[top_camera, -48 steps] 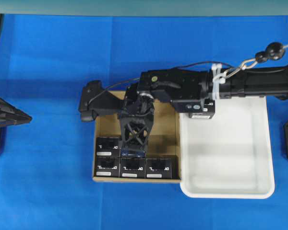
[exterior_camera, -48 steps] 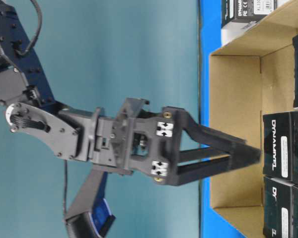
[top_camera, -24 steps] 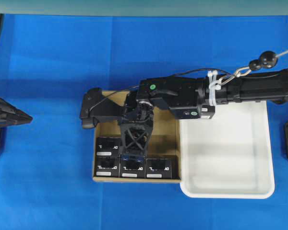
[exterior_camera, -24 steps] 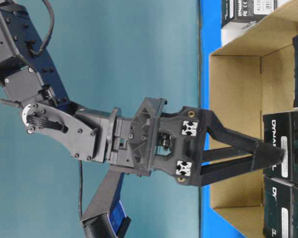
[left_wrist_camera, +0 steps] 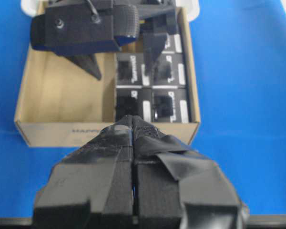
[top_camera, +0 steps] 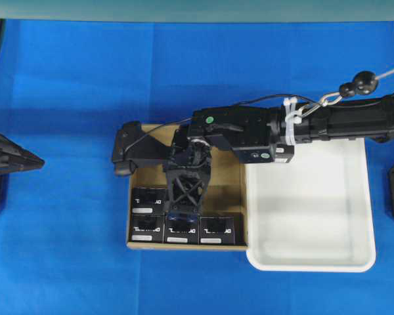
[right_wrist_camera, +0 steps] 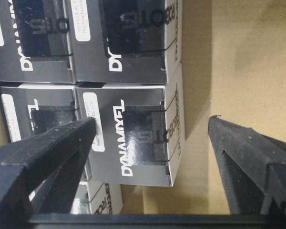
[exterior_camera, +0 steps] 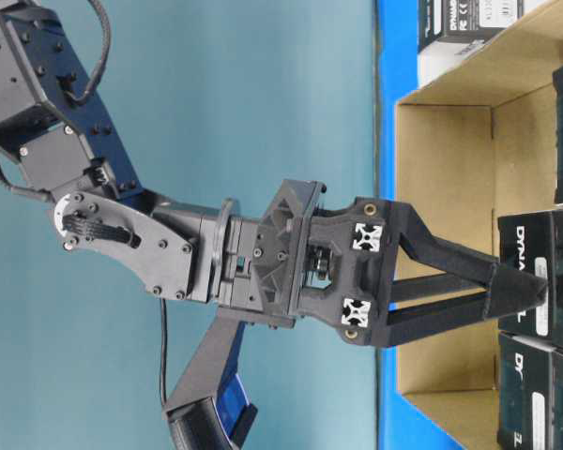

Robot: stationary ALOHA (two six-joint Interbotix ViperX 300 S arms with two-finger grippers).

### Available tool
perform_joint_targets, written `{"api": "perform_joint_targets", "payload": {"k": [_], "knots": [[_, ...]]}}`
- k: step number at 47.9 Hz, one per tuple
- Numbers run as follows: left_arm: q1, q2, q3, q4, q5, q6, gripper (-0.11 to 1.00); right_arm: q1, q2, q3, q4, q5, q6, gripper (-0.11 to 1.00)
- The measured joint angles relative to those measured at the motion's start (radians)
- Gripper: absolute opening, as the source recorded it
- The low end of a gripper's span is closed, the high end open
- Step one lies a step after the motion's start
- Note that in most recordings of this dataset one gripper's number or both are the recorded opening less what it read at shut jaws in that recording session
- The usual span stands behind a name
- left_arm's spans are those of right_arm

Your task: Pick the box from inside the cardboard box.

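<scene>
The cardboard box (top_camera: 231, 190) is shallow brown corrugated carton, flat-walled, beside a smooth white rounded plastic tray (top_camera: 315, 262) on the blue cloth of the table (top_camera: 65, 131). Inside it sit glossy black cuboids with white lettering; the box (right_wrist_camera: 133, 143) (small white label on one side) lies between the spread fingers of the right end effector (right_wrist_camera: 152, 129), which angles down into the carton. The left end effector (left_wrist_camera: 133, 143) is pressed together, outside the carton.
</scene>
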Motion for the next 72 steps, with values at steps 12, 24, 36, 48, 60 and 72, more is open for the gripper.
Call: {"api": "perform_joint_targets", "payload": {"k": [12, 24, 36, 48, 60, 72], "knots": [[0.002, 0.000, 0.002, 0.002, -0.002, 0.000, -0.07, -0.034, -0.002, 0.005, 0.000, 0.000, 0.000, 0.98], [0.000, 0.000, 0.000, 0.000, 0.000, -0.002, -0.07, -0.061, -0.003, 0.006, 0.000, 0.000, -0.006, 0.98], [0.000, 0.000, 0.002, 0.000, 0.000, 0.000, -0.07, -0.092, -0.003, 0.006, 0.000, 0.002, -0.037, 0.98], [0.000, 0.000, 0.002, 0.000, 0.000, -0.002, -0.07, -0.118, -0.005, 0.006, 0.000, 0.000, -0.060, 0.98], [0.000, 0.000, 0.002, 0.000, 0.000, -0.002, -0.07, -0.129, -0.005, 0.006, -0.011, 0.002, -0.075, 0.98], [0.000, 0.000, 0.002, 0.002, -0.002, -0.009, -0.07, -0.141, -0.005, 0.002, -0.028, 0.009, -0.092, 0.98]]}}
